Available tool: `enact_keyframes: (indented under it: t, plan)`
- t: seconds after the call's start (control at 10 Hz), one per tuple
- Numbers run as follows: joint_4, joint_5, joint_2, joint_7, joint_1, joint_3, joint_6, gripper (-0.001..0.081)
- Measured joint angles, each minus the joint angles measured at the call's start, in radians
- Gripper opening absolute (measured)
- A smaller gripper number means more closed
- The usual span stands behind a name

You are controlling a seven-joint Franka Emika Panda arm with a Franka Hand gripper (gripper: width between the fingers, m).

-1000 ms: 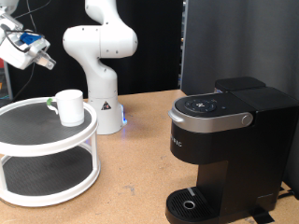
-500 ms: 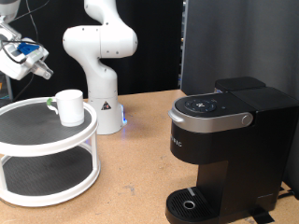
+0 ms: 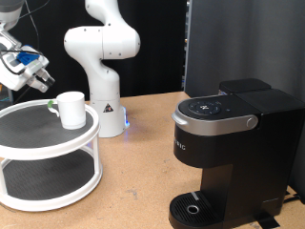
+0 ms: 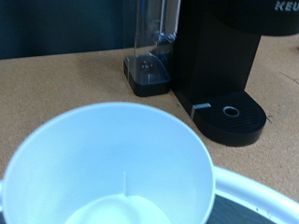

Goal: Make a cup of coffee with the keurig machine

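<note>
Two tiers make up the round white stand [image 3: 48,143] we see at the exterior view's left, each with a dark mesh-looking shelf, and the cup [image 3: 70,109], small, smooth and white, sits on its top tier. Our gripper [image 3: 36,74] hangs just above and to the exterior view's left of it; we can't tell how far apart the fingers are. Up close, the cup's open rim [image 4: 107,168] looks empty. The boxy black keurig machine [image 3: 229,153] stands well apart on the brown fibreboard table [image 3: 133,181].
</note>
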Motion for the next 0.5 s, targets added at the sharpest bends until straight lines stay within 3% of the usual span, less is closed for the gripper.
enact_keyframes:
  t: [0.1, 0.3, 0.4, 0.5]
  plan:
    - [-0.007, 0.0, 0.006, -0.001, 0.0, 0.0, 0.023, 0.0481]
    - [-0.035, 0.04, 0.011, -0.001, 0.0, -0.004, 0.093, 0.0481]
    - [-0.053, 0.06, 0.017, -0.006, 0.001, -0.008, 0.122, 0.0695]
    - [-0.067, 0.078, 0.024, -0.02, 0.006, -0.014, 0.141, 0.0773]
